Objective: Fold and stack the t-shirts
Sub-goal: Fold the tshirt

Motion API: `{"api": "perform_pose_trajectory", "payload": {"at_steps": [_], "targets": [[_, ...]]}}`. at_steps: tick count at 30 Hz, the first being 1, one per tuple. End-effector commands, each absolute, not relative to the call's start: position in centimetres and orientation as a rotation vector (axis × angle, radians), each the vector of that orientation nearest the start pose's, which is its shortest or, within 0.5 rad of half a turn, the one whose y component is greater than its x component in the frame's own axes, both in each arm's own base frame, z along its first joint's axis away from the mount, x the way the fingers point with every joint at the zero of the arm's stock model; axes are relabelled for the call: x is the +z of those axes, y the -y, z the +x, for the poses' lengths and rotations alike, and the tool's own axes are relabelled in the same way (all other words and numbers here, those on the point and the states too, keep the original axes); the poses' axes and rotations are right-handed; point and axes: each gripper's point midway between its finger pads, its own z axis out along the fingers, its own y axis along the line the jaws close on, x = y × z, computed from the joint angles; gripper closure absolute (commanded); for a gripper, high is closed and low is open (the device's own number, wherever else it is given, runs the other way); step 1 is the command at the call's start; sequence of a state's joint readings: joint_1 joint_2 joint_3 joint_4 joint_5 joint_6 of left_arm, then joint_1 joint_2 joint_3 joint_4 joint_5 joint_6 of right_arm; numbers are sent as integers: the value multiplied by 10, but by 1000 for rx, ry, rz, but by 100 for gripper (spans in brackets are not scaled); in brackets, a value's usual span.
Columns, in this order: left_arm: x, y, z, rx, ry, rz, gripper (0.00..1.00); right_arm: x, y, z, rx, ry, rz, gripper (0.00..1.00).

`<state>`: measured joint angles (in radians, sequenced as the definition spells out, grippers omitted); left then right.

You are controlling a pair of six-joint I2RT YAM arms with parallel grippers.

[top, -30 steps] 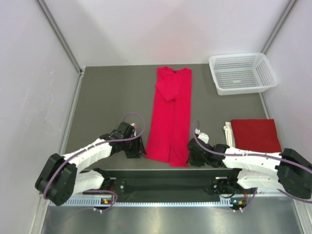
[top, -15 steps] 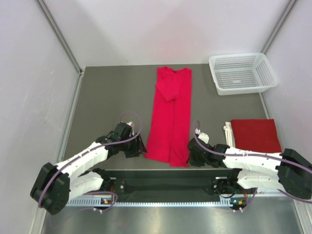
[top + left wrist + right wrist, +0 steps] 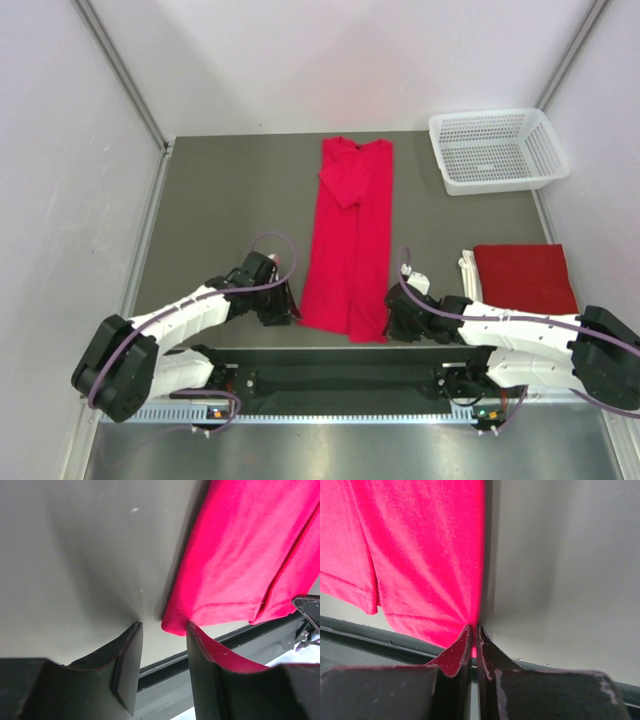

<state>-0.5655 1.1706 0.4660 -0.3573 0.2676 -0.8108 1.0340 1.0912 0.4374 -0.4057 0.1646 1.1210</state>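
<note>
A long red t-shirt point(image 3: 352, 235), folded lengthwise, lies in the middle of the grey table with its neck at the far end. My left gripper point(image 3: 284, 311) is at its near left corner. In the left wrist view the left gripper point(image 3: 162, 625) stands open, with the t-shirt's point(image 3: 240, 555) hem corner just between the fingertips. My right gripper point(image 3: 392, 322) is at the near right corner. In the right wrist view the right gripper point(image 3: 474, 627) is shut on the t-shirt's point(image 3: 420, 555) edge. A second red t-shirt point(image 3: 525, 277) lies folded at the right.
A white mesh basket point(image 3: 497, 150) stands at the back right. White edges point(image 3: 466, 268) show beside the folded t-shirt. A black rail point(image 3: 340, 378) runs along the table's near edge between the arm bases. Walls close in the table on three sides.
My left gripper drew slightly away from the t-shirt's near left corner and came back to it. The right arm and the t-shirts have not moved.
</note>
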Motion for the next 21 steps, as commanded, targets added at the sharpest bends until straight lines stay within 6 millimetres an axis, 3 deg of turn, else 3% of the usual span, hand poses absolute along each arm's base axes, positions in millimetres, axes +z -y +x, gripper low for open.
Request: {"api": "perform_pose_trajectory", "payload": {"at_steps": [1, 8, 11, 14, 15, 21], "targets": [[24, 193, 157, -802, -2783, -229, 56, 17, -208, 111, 521, -2704, 167, 100], [20, 198, 157, -842, -2778, -227, 61, 18, -209, 111, 527, -2705, 162, 100], [14, 197, 154, -826, -2804, -232, 70, 18, -207, 110, 523, -2708, 165, 100], [11, 196, 150, -827, -2817, -247, 86, 18, -207, 109, 513, -2712, 165, 100], [12, 195, 149, -831, -2815, -259, 100, 19, -206, 109, 507, -2715, 165, 100], [15, 194, 139, -859, -2809, -317, 100, 21, -202, 106, 496, -2726, 167, 100]]}}
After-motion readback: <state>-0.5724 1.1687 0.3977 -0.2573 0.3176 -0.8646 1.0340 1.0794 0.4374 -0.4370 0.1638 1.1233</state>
